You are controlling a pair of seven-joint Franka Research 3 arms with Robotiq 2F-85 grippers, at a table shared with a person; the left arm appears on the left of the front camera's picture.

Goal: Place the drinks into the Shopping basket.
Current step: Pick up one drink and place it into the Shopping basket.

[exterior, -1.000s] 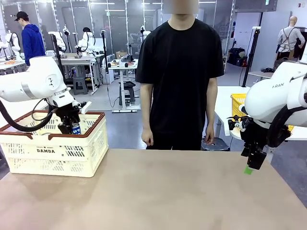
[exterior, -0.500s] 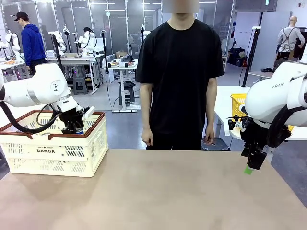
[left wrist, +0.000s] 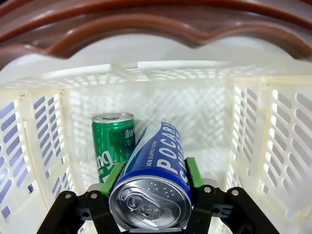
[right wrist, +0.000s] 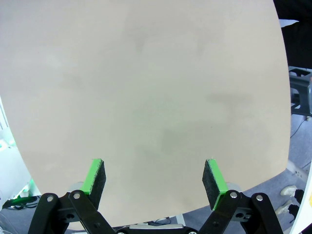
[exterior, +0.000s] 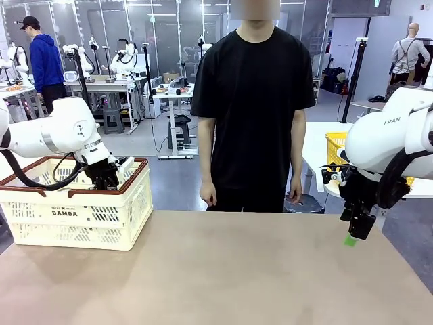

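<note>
Inside Shopping basket [left wrist: 273, 126], left end effector [left wrist: 151, 187] grasps blue can [left wrist: 156, 180]; right end effector [right wrist: 153, 180] released above bare table [right wrist: 146, 97].

We see a broad beige table [exterior: 223, 271] in the foreground, and beyond it an open workshop hall with a grey floor [exterior: 172, 177] under even overhead light. Glass partitions with dark frames [exterior: 162, 30] line the back, with workbenches [exterior: 108, 87] and a stool [exterior: 180, 128] before them. At the right stands a white side table [exterior: 318, 145] bearing a bright yellow mesh basket [exterior: 334, 147].
</note>
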